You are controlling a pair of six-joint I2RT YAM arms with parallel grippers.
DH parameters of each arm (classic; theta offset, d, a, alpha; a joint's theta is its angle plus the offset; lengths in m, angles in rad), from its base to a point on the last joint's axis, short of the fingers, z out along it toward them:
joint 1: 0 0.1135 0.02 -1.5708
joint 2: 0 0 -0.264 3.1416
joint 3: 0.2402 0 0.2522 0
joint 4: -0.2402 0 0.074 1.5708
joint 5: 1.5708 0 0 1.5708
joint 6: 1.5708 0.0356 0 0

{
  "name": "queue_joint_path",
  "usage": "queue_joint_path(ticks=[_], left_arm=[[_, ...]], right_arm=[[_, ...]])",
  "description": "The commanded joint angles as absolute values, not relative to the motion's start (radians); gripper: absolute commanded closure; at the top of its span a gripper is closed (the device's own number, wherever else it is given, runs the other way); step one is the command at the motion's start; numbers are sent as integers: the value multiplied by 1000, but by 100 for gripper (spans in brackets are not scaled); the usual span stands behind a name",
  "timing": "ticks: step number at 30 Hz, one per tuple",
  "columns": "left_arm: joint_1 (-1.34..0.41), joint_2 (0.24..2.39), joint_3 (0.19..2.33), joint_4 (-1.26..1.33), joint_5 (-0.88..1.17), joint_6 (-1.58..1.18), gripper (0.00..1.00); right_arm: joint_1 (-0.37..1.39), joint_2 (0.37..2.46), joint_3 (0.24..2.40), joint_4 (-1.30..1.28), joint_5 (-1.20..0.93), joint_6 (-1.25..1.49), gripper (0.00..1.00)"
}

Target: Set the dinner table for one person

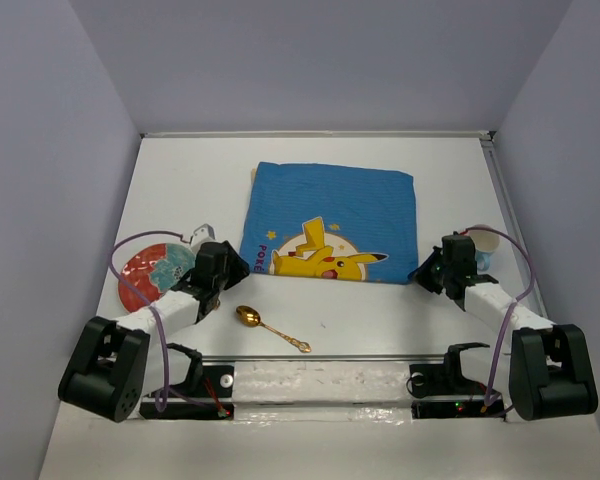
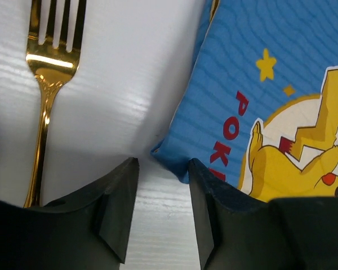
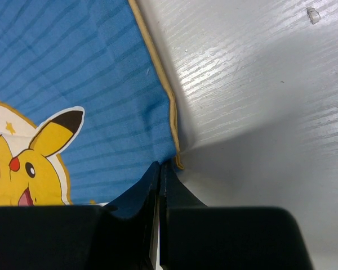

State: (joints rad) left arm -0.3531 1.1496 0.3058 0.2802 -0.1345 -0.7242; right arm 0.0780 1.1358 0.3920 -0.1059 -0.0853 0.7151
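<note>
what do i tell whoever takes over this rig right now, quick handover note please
Left gripper: open, jaws apart just short of the placemat's near left corner, holding nothing.
Right gripper: shut on the placemat's near right corner, as far as its wrist view shows.
Things: placemat, still folded under, in the middle of the dinner table; plate off to the left, partly under the left arm; gold fork on bare table beside the placemat; gold spoon between placemat and arm bases.
Done: nothing yet.
Left: grip the near left corner too, finish spreading the placemat, then place plate, fork and spoon.
</note>
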Motion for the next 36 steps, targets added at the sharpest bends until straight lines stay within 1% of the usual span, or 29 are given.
queue_joint_path(ticks=[1,2,3,6,8,9,10,16,21,26,31,32,34,35,36], left_arm=[[-348,1219,370,379,-133,-736,48],[-348,1239,380,390,-144,-742,60],[-348,1244,380,399,-153,-761,63],[-348,1233,353,440,-190,-793,68],[-350,1227,333,449,-202,-799,95],[-350,1227,333,448,-201,-799,95],[-350,1223,321,446,-192,-798,100],[-350,1138,269,414,-178,-776,100],[-351,997,252,301,-169,-770,100],[-350,809,198,197,-186,-787,100],[-351,744,161,175,-181,-798,100],[-351,749,158,176,-183,-796,99],[-351,761,163,179,-178,-795,91],[-350,775,169,186,-178,-793,89],[-351,784,170,192,-179,-793,86]], right_arm=[[78,1127,420,-101,-84,692,96],[78,1126,420,-103,-86,692,96],[78,1126,420,-103,-84,690,96],[78,1129,422,-101,-86,689,96],[78,1132,425,-101,-81,689,96],[78,1132,425,-101,-81,690,96],[78,1137,428,-98,-78,689,96],[78,1149,437,-98,-72,687,96],[78,1157,456,-107,-63,669,95],[78,1169,462,-117,-84,655,94],[78,1161,456,-124,-110,647,93],[78,1152,454,-126,-115,644,93],[78,1144,453,-127,-129,644,92],[78,1143,448,-127,-138,643,92],[78,1141,443,-129,-155,643,92]])
